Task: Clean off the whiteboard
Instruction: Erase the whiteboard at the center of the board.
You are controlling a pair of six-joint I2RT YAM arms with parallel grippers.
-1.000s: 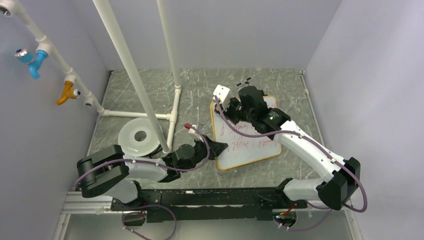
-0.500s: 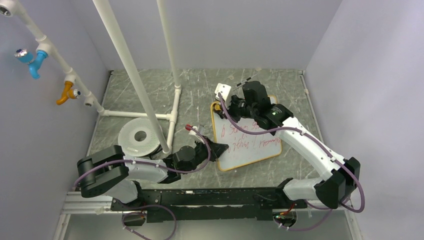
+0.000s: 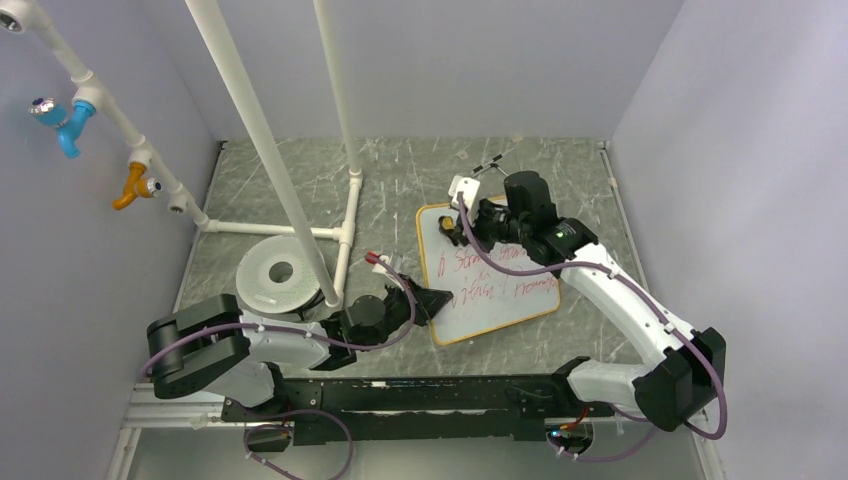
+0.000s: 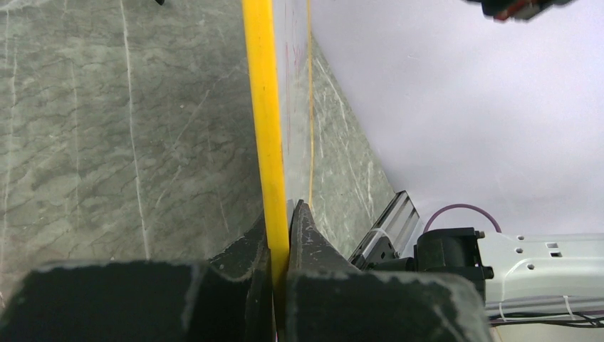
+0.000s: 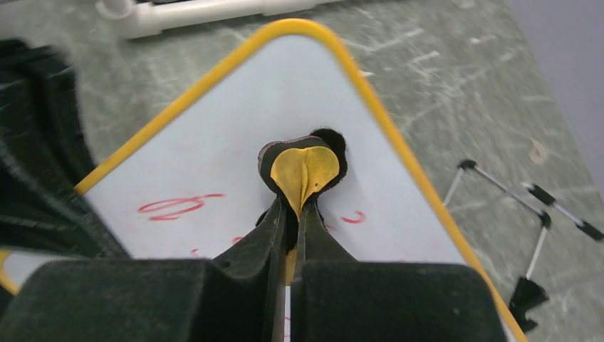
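The whiteboard (image 3: pixel 500 285) is held up off the grey marbled bench (image 3: pixel 300 180) by the left claw, at about 3 o'clock from the bench's middle in the top view, turned a little so that its corners point off square. Its thin orange-yellow frame runs all round, and red scrawl (image 3: pixel 495 270) crosses the middle and the 5 o'clock part of the white face in two rough lines.

The left claw (image 3: pixel 432 300) reaches in low from 8 o'clock and is clamped on the board's frame along the 8 o'clock edge, close to the near-left corner. The left wrist view shows this plainly: the yellow edge runs straight up the picture and sits pinched between the two black fingers (image 4: pixel 313 249), one on each face of the board.

The right claw (image 3: pixel 458 232) comes over the board from 4 o'clock and sits above its 11 o'clock corner. It is closed on a small eraser pad (image 5: pixel 305 169), yellow with a black rim, nipped between the fingertips. In the right wrist view the pad appears to rest against the white face just inside the rounded corner, with red marks at 7 o'clock and 4 o'clock of it; the face beyond the pad toward the corner is bare white.

Thin black-and-white rods (image 5: pixel 530 203) lie on the bench just past the board's far edge. A white disc (image 3: pixel 280 272) with a centre hole lies at 9 o'clock of the board, well apart from it, beside the white pipe frame (image 3: pixel 350 215)
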